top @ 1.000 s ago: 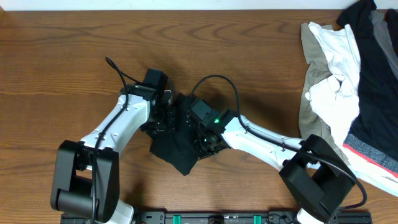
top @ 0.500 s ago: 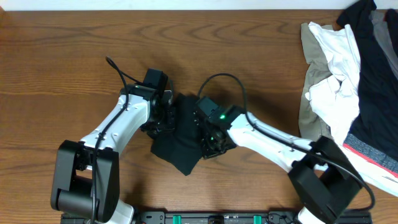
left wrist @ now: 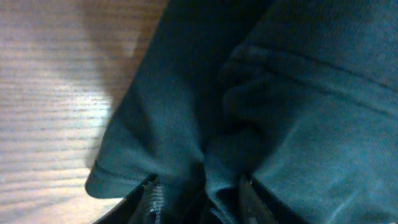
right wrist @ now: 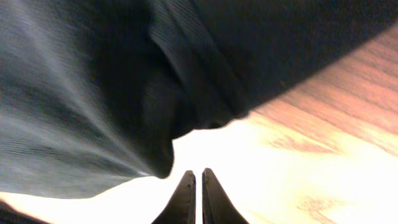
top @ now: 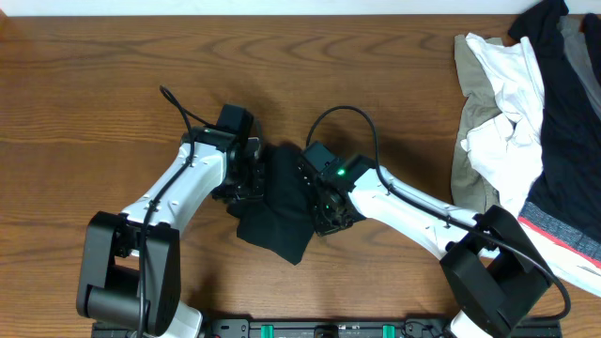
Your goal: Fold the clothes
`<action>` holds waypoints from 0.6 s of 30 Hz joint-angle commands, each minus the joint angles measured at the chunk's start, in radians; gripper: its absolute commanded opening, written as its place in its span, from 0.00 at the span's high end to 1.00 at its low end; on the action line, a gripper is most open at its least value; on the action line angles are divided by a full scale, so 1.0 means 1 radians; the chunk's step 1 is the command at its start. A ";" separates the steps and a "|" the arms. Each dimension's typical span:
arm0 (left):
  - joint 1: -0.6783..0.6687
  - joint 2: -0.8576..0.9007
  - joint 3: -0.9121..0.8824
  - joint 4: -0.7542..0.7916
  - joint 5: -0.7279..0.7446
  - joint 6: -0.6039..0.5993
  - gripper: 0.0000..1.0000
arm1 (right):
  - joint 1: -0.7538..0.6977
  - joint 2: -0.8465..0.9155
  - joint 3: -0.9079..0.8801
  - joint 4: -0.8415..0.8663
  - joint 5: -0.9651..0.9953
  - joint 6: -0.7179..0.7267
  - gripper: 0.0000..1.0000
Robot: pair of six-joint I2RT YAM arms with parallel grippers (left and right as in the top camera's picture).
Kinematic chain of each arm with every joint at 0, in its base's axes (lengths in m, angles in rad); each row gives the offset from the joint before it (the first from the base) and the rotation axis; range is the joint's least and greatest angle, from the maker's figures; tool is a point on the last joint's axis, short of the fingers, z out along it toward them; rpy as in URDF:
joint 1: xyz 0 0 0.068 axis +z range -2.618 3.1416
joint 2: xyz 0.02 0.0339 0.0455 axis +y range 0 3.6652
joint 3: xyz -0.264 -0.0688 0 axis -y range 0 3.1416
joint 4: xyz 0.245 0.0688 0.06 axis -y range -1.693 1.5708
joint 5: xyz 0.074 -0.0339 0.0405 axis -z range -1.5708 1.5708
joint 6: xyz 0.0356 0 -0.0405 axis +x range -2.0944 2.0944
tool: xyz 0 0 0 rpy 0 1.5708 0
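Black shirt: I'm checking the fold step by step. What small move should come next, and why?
Probably open the right gripper and take the nearest edge of the black shirt. Its jaws are shut on nothing beside the cloth, while the left gripper is partly open over it, and the shirt lies bunched, not flat.

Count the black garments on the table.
2: the black shirt bunched at centre, and a black garment with a striped band at the right edge, where others may lie hidden.
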 commanded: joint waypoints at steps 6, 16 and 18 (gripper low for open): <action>-0.002 0.005 -0.010 -0.008 -0.011 0.004 0.42 | -0.005 -0.014 0.013 -0.047 0.163 0.011 0.99; 0.006 -0.092 0.043 0.073 -0.135 0.064 0.38 | -0.016 -0.114 0.055 0.002 0.021 -0.027 0.99; 0.016 -0.091 0.043 0.107 -0.135 0.065 0.26 | -0.016 -0.155 0.056 0.060 -0.040 -0.060 0.99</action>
